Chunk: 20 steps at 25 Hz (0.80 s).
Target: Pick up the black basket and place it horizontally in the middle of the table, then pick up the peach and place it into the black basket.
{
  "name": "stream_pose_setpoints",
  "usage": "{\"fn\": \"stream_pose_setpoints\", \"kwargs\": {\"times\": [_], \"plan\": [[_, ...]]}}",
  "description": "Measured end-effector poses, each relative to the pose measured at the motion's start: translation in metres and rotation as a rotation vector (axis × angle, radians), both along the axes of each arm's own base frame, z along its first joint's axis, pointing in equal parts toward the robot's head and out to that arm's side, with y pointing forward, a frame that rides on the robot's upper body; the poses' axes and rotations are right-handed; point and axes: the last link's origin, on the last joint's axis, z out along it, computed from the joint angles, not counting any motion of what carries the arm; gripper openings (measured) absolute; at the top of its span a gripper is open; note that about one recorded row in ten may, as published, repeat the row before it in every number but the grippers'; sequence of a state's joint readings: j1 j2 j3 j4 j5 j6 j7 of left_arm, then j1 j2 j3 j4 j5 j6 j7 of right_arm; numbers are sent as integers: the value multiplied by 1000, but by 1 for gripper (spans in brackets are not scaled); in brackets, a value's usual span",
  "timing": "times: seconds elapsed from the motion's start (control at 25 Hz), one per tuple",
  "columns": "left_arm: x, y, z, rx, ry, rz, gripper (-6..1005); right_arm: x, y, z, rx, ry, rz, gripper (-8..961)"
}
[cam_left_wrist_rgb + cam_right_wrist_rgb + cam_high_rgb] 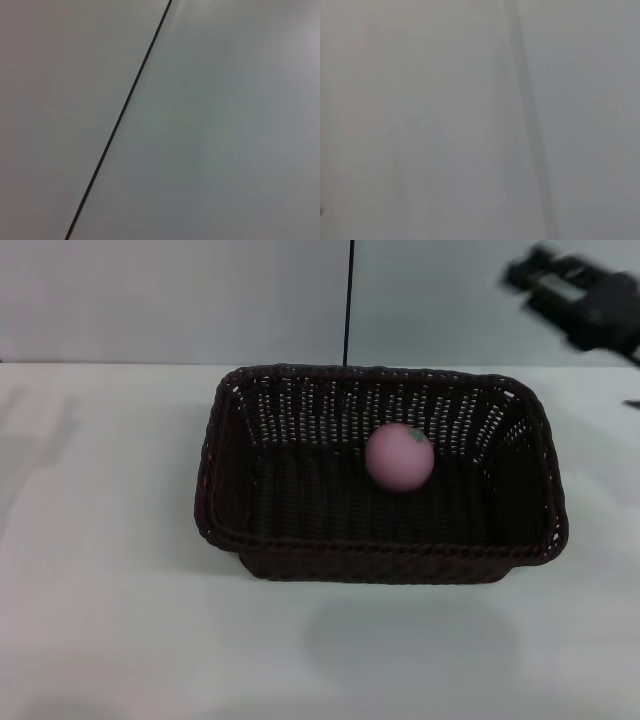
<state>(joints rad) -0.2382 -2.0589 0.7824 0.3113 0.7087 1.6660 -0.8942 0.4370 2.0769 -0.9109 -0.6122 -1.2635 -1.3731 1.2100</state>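
Note:
The black basket (300,530) lies lengthwise across the middle of the white table (100,620). The pink peach (400,457) with a green leaf mark rests inside it, right of the basket's centre. My right gripper (545,280) hangs raised at the upper right, above and behind the basket's right end, blurred and holding nothing. My left gripper is out of view. Both wrist views show a grey surface.
A grey wall (150,300) with a thin black vertical seam (348,300) stands behind the table's far edge. The seam also shows in the left wrist view (120,125). White tabletop lies left of and in front of the basket.

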Motion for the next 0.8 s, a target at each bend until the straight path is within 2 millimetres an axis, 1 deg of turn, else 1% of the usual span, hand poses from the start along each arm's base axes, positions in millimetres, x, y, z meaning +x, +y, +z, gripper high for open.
{"fn": "stream_pose_setpoints", "kwargs": {"times": [0.04,0.08,0.16,0.2,0.24,0.28,0.44,0.6,0.8], "plan": [[0,0,0,0,0,-1,834,17,-4,4,114,57,-55,465],[1,1,0,0,0,-3,834,17,-4,4,114,57,-55,465],[1,1,0,1,0,-7,834,35,-12,10,268,125,-126,465],[2,2,0,1,0,-8,834,41,-15,12,315,143,-150,465],[3,3,0,1,0,-12,834,52,-24,18,432,168,-188,465],[3,3,0,1,0,-14,834,52,-24,18,432,168,-188,465],[5,6,0,1,0,-20,834,69,-41,32,628,217,-255,465],[8,9,0,0,-1,-29,834,76,-48,39,693,246,-292,465],[9,10,-1,-2,-3,-30,834,79,-50,41,711,251,-303,465]]}}
